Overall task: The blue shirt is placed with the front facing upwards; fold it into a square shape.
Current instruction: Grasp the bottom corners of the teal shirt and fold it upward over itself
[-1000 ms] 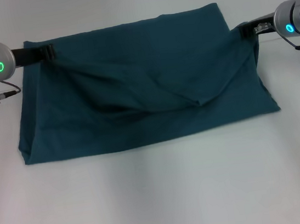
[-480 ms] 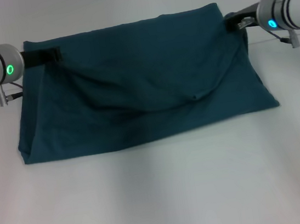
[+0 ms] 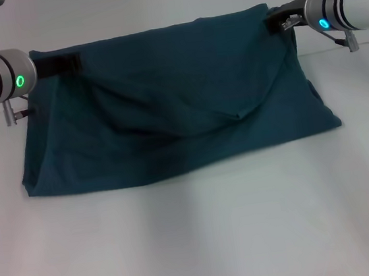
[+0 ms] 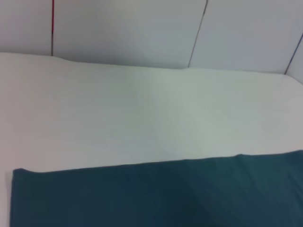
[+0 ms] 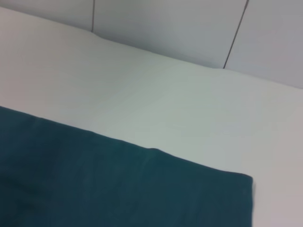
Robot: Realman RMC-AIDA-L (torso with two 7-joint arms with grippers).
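The blue shirt (image 3: 172,146) lies across the white table (image 3: 198,245), plain teal side up, folded into a wide band. My left gripper (image 3: 71,61) is shut on the cloth's upper layer at the far left corner. My right gripper (image 3: 277,22) is shut on the same layer at the far right corner. Between them the held layer sags in a V-shaped drape over the lower layer. Neither wrist view shows any fingers. Each shows only a straight teal shirt edge (image 4: 156,194) (image 5: 109,184) on the table.
Bare white tabletop reaches from the shirt's near edge to the front of the head view. A pale panelled wall (image 4: 142,28) rises behind the table's far edge. Nothing else lies on the table.
Both grippers have carried the held layer slightly inward, the right one also farther away. The sagging fold has risen, and the right front corner has drawn in a little.
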